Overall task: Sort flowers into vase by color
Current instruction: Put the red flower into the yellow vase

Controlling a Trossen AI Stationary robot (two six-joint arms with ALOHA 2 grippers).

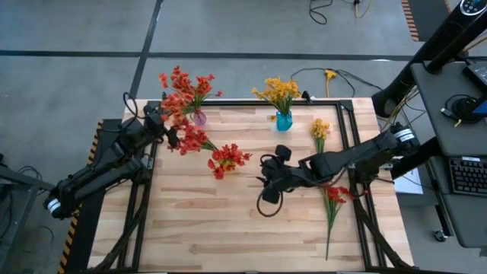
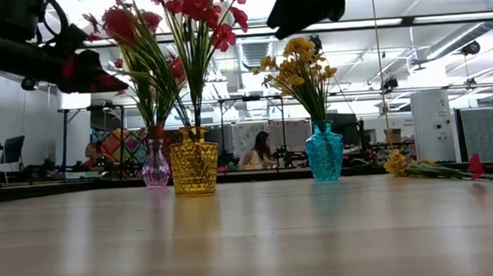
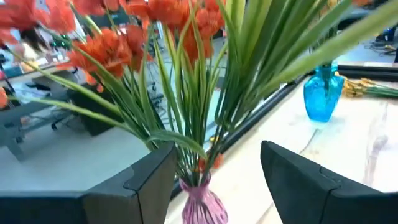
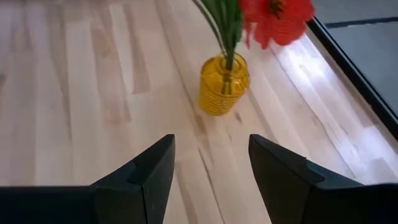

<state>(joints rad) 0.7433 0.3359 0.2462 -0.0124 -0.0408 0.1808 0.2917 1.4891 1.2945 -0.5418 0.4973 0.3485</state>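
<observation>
Yellow vase (image 4: 224,91) mid-table; left gripper (image 3: 214,180) open, seemingly above pink vase (image 3: 202,202).

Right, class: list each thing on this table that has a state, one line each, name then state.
pink vase: upright, red flowers in it
yellow vase: upright, red flowers in it
blue vase: upright, yellow flowers in it
loose yellow flower: lying flat
loose red flower: lying flat
left end effector: open
right end effector: open, empty

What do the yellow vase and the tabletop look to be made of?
Yellow vase: likely glass, glossy and translucent, with ribbed rings that catch highlights; could be clear plastic. Tabletop: wood, jointed pale planks with visible grain and a smooth satin sheen.
</observation>
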